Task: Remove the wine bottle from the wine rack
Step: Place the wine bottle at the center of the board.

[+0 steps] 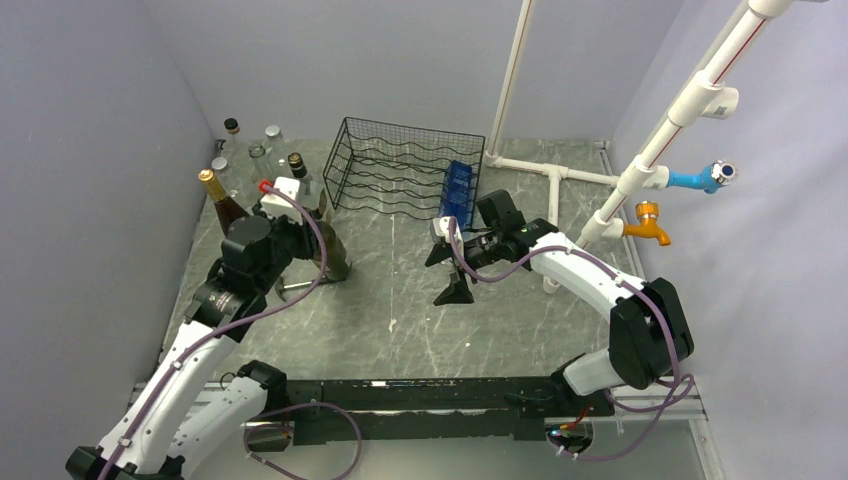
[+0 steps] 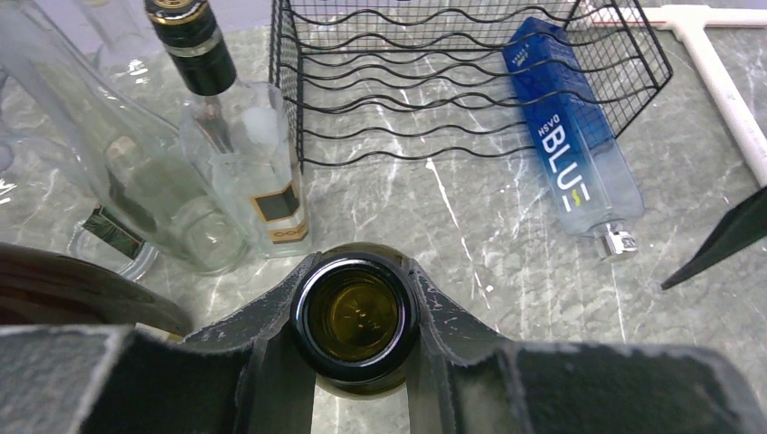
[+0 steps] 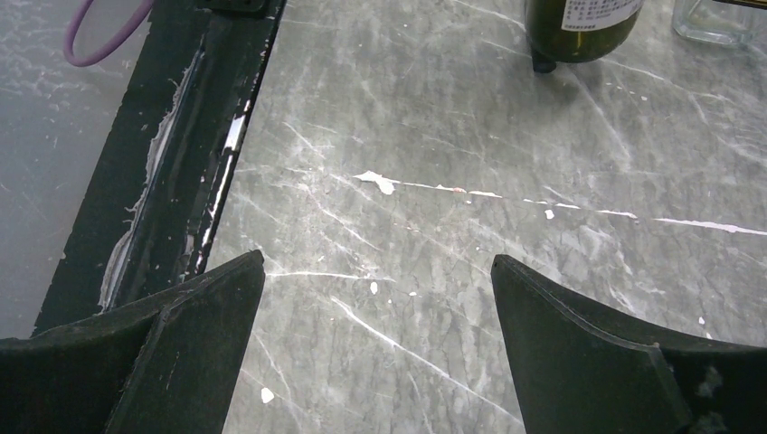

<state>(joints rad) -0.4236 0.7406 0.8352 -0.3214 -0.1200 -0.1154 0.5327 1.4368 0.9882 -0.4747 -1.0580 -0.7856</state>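
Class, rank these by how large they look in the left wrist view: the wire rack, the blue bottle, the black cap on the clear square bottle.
1. wire rack, though cropped at the top
2. blue bottle
3. black cap
No near ties.

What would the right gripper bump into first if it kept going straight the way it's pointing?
Most likely the bare marble tabletop: the open right gripper tilts down at it with nothing between. The dark green bottle stands farther along, but depth is unclear.
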